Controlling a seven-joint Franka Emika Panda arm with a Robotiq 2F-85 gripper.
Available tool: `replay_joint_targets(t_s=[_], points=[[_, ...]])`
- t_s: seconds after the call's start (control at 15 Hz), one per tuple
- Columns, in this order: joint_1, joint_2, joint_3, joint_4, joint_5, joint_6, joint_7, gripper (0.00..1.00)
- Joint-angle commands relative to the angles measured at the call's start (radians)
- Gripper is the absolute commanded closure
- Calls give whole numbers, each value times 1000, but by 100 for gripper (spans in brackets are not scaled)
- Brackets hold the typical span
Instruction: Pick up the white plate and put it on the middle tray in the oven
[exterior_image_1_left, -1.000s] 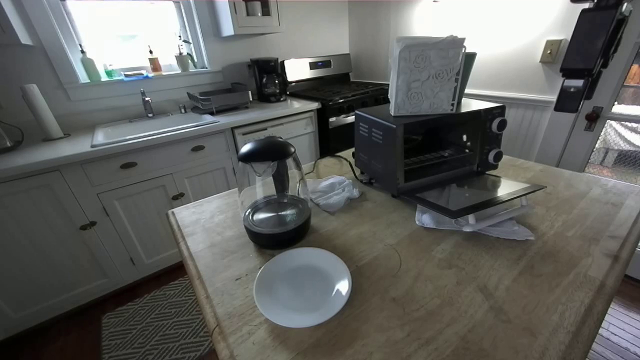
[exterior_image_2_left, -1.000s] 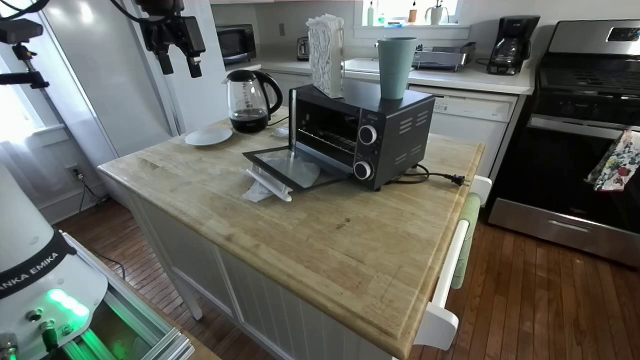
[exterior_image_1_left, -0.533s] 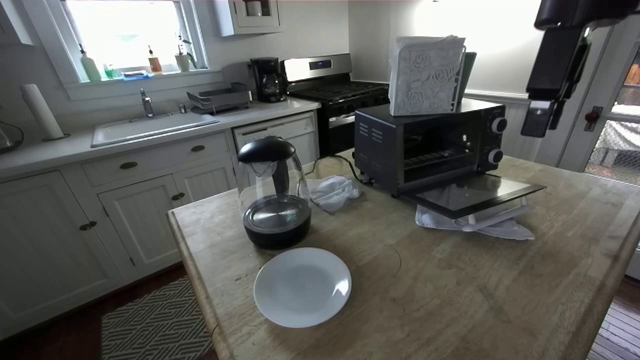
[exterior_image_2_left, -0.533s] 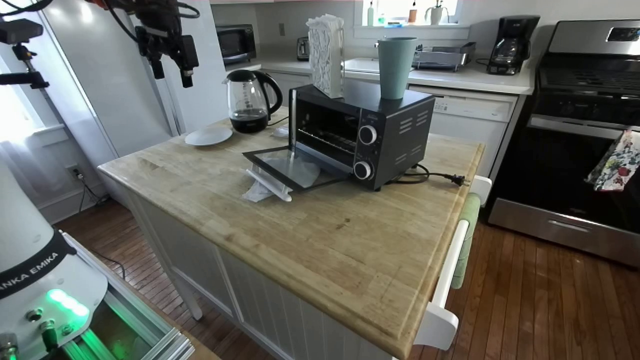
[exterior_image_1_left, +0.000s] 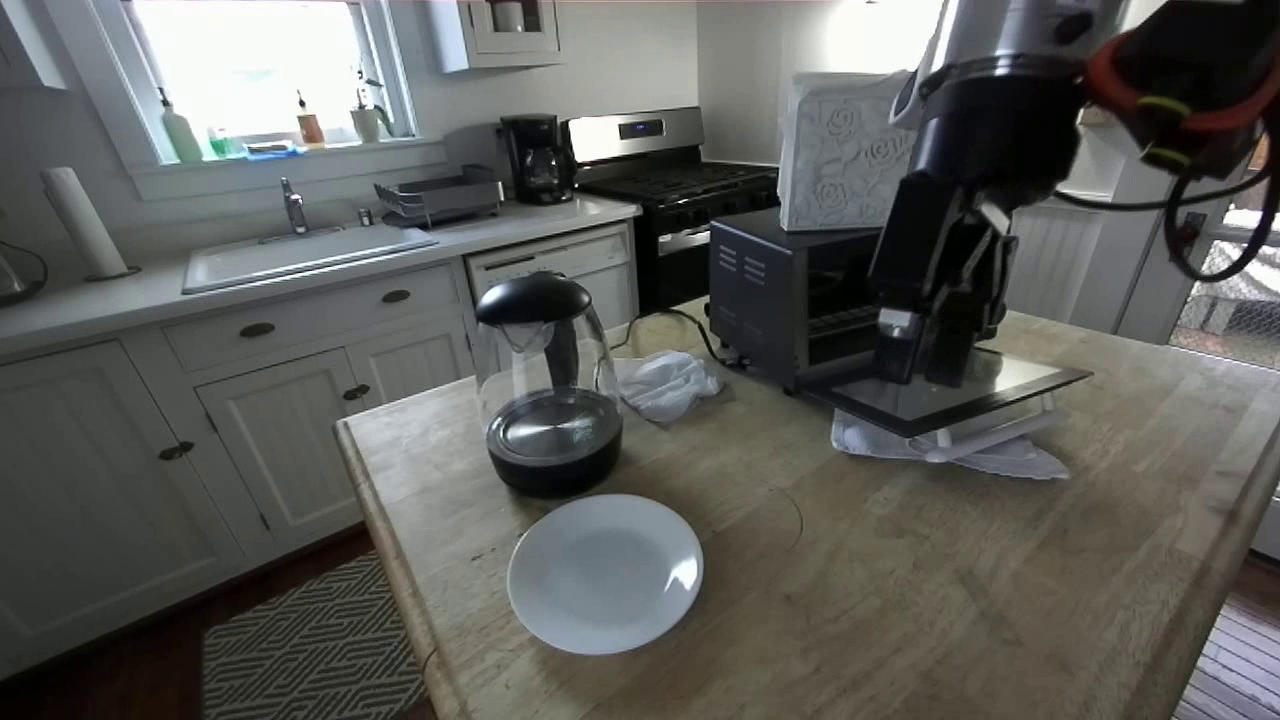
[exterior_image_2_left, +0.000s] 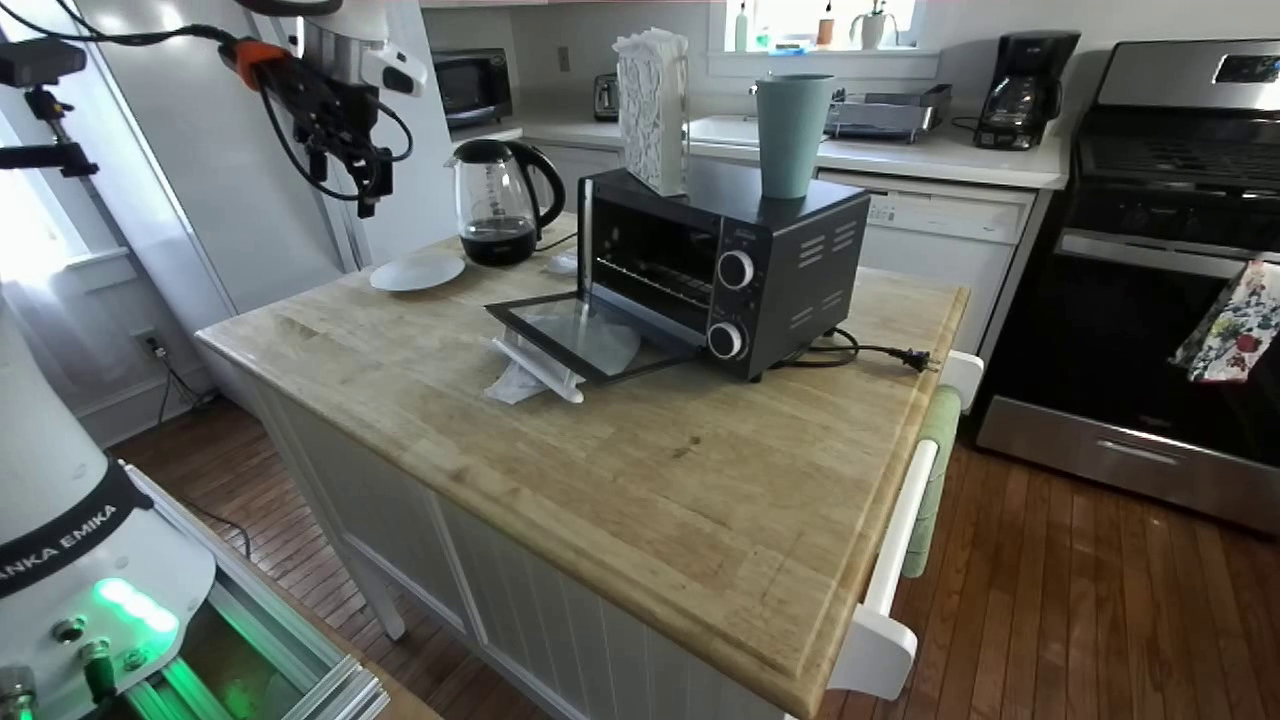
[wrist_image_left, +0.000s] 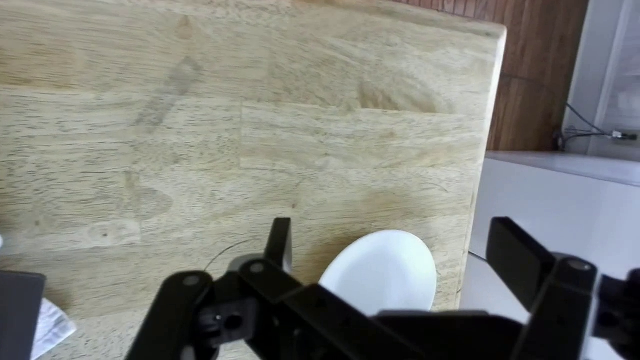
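Wrist view gives me mostly wooden table (wrist_image_left: 250, 140), filling everything toward ten o'clock. What has just changed is my arm (exterior_image_1_left: 1010, 130): a second ago, in an exterior view, only its end showed, at two o'clock, and now it has swung inward and lower, to about three, hiding the three o'clock side of the oven (exterior_image_2_left: 790, 260). I judge that to be overlap only, since in an exterior view where the knobs (exterior_image_2_left: 735, 269) show I hang well apart, at the oven's nine o'clock. For the task, I read this as the approach, with no lifting begun. The oven door (exterior_image_2_left: 590, 335) is already folded down and a rack (exterior_image_2_left: 655, 279) shows inside; whether it is the middle level I cannot tell. A glass kettle (exterior_image_1_left: 553, 425) stands just beside the white plate (wrist_image_left: 385, 270), at about its eleven o'clock in an exterior view. The plate has not moved: it lies flat on the table, toward five o'clock in my wrist view. My pincer (wrist_image_left: 390, 227) is spread wide, holding nothing and, as far as I can see, touching nothing. Its fingers (wrist_image_left: 280, 242) flank the plate by line of sight only; it is not yet between them.
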Motion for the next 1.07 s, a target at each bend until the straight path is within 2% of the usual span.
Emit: replay_joint_targets(t_s=[0.0, 0.4, 0.6, 0.8, 0.87, 0.93, 1.0], points=[[-3, 161, 4, 68, 163, 95, -72, 0], [-22, 362, 61, 159, 394, 266, -191, 0], [-28, 458, 98, 210, 442, 327, -225, 0], [-34, 541, 124, 245, 445, 395, -252, 0], [-27, 563, 114, 249, 332, 407, -262, 0], [-34, 568, 119, 250, 293, 405, -304, 0], [-43, 524, 133, 215, 340, 394, -243, 0]])
